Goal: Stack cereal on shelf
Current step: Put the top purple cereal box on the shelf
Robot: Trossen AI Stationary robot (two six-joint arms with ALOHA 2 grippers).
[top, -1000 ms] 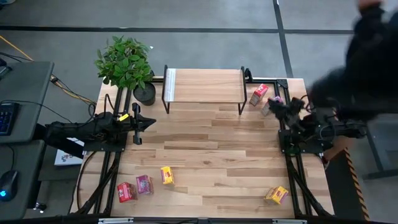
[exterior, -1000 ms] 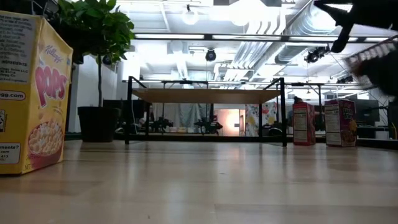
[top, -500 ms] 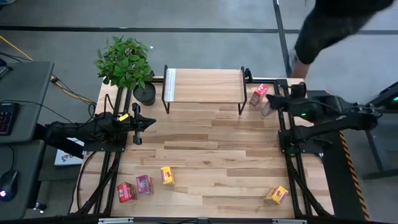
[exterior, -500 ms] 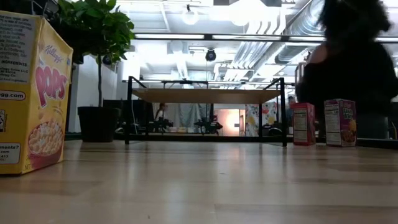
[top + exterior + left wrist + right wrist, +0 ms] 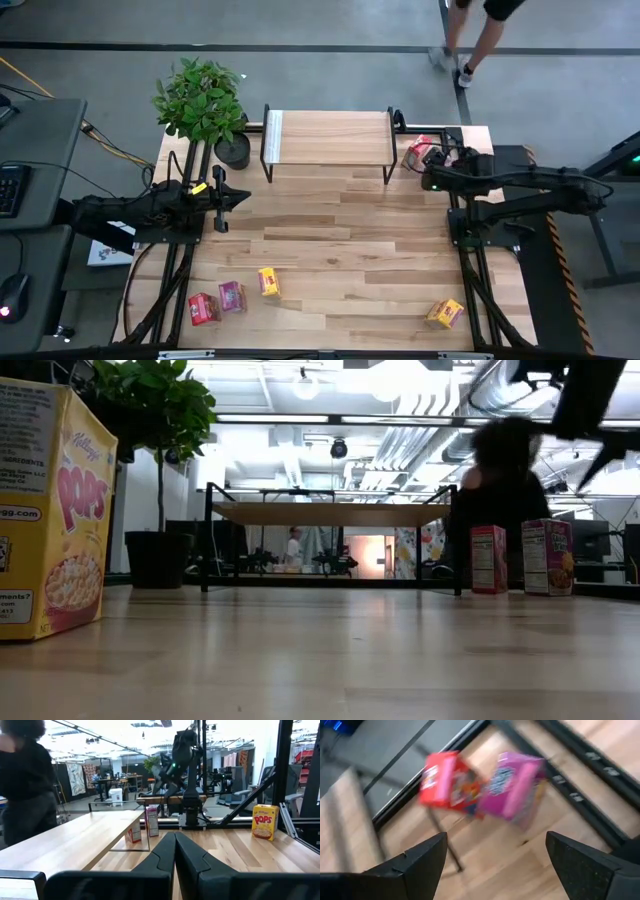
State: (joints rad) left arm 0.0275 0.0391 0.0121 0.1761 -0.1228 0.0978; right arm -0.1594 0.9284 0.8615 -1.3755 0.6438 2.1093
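Note:
Beside the right leg of the shelf (image 5: 328, 137), a red cereal box (image 5: 447, 782) and a pink one (image 5: 517, 785) stand on the table. My right gripper (image 5: 495, 862) hovers open just above them, touching neither; in the high view it (image 5: 436, 166) covers most of the pink box. Near the front edge lie a yellow box (image 5: 268, 281), a pink one (image 5: 232, 296), a red one (image 5: 203, 307) and a second yellow one (image 5: 445, 313). My left gripper (image 5: 245, 197) waits shut at the table's left.
A potted plant (image 5: 205, 105) stands left of the shelf at the far left corner. A person's legs (image 5: 470, 40) show on the floor beyond the far edge. The table's middle lies bare between the arms.
My right arm has unfolded from its tucked pose at the right edge and reached toward the red and pink boxes by the shelf, its gripper coming down over them. A person who stood at the table's far right corner has walked away behind the table.

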